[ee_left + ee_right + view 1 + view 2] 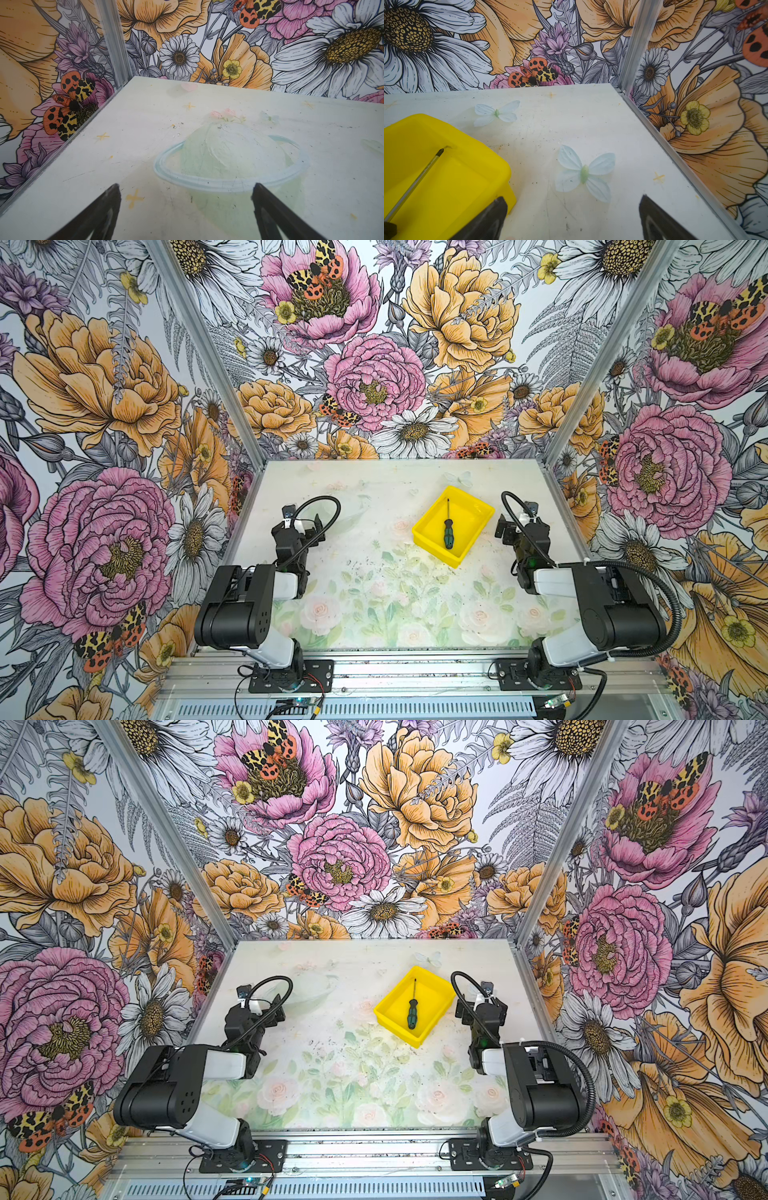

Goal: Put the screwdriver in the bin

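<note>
The screwdriver [448,526] is seen lying flat inside the bin [471,500], which is set on the worktop [374,531]. Just beside it, the right claw [572,198] is held spread and empty. The left claw [186,185], well apart, is likewise spread and empty.

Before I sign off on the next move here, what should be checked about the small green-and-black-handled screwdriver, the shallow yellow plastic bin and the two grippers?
1. The small screwdriver with the green and black handle lies wholly inside the shallow yellow plastic bin: ok.
2. The bin sits flat on the pale floral table: ok.
3. The left gripper is open, with nothing between its fingers: ok.
4. The right gripper is open, with nothing between its fingers: ok.
5. The right gripper is clear of the bin's nearest corner: cannot tell; the two are close in both top views.
</note>
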You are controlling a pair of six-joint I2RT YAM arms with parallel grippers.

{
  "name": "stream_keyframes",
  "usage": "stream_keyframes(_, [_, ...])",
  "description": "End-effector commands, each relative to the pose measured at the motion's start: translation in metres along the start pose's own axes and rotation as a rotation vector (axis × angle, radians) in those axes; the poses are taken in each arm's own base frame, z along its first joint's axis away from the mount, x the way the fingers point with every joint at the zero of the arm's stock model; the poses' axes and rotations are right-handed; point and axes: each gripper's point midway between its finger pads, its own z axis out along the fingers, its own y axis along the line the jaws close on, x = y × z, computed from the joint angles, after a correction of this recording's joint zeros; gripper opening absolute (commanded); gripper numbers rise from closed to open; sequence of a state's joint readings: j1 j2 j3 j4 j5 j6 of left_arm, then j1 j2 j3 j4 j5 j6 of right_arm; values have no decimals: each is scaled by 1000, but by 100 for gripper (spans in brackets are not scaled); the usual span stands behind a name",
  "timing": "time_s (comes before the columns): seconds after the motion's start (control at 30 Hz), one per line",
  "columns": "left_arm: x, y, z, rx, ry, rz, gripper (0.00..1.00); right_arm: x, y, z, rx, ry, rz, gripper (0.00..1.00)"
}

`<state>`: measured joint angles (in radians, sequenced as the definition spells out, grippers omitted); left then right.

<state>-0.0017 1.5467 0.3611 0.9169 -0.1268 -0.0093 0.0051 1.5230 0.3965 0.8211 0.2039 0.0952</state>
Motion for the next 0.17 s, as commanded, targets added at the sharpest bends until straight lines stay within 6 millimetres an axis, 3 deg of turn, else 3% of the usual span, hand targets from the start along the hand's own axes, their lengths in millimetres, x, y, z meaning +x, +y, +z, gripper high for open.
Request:
stream_keyframes(0.0, [-10,-1,3,-8,-28,17,99,-5,0,1,-8,-26,6,99])
stream_keyframes(0.13, [-11,-1,3,-3,-30,14,99,-5,1,-1,-15,-37,5,99])
